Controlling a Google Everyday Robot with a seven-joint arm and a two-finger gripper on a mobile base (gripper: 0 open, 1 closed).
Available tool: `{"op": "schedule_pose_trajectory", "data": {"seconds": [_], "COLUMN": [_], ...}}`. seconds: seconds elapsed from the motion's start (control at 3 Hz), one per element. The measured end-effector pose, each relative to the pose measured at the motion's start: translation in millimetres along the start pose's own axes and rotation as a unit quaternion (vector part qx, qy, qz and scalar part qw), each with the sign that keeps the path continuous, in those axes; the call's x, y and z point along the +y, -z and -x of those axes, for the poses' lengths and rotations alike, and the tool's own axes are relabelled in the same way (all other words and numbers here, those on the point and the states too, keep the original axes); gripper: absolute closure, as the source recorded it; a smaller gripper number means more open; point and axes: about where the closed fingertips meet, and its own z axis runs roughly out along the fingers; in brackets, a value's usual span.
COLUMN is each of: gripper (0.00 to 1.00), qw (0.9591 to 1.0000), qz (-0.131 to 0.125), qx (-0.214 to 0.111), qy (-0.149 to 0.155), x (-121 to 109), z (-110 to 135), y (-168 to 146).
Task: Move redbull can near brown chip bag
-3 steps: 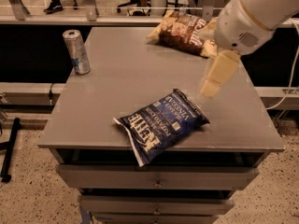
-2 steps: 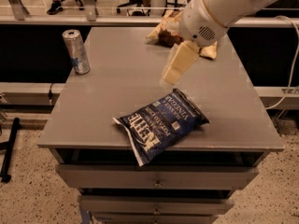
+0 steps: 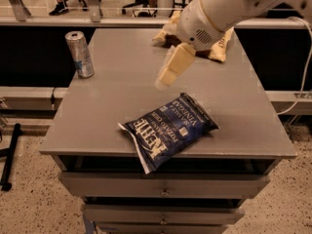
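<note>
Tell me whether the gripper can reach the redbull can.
Probably yes: the gripper hovers mid-table, with only bare tabletop between it and the redbull can; the Kettle bag lies aside.

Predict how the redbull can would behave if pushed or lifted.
Standing tall and slim near the table edge, the redbull can would probably tip under a high push, then roll. Its smooth metal likely feels rigid but slippery. The gripper hovers mid-table, apart from it.

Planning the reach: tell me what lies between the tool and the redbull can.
Camera view: only bare table. The tool hangs over its middle; the redbull can stands near its edge.
</note>
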Motion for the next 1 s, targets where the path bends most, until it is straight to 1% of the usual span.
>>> {"op": "schedule_pose_trajectory", "data": {"seconds": [0.33,0.67,1.0], "gripper": [0.0,0.0,0.0], "qw": [0.9986,0.9943,0.9877], "qz": [0.008,0.007,-0.003], "qx": [-0.05,-0.106,-0.156], "qy": [-0.015,-0.014,-0.017], "x": [-21.8,-46.7,-66.6], "z": [10.2,33.7,54.5], "y": [-36.0,-75.1,-108.2]}}
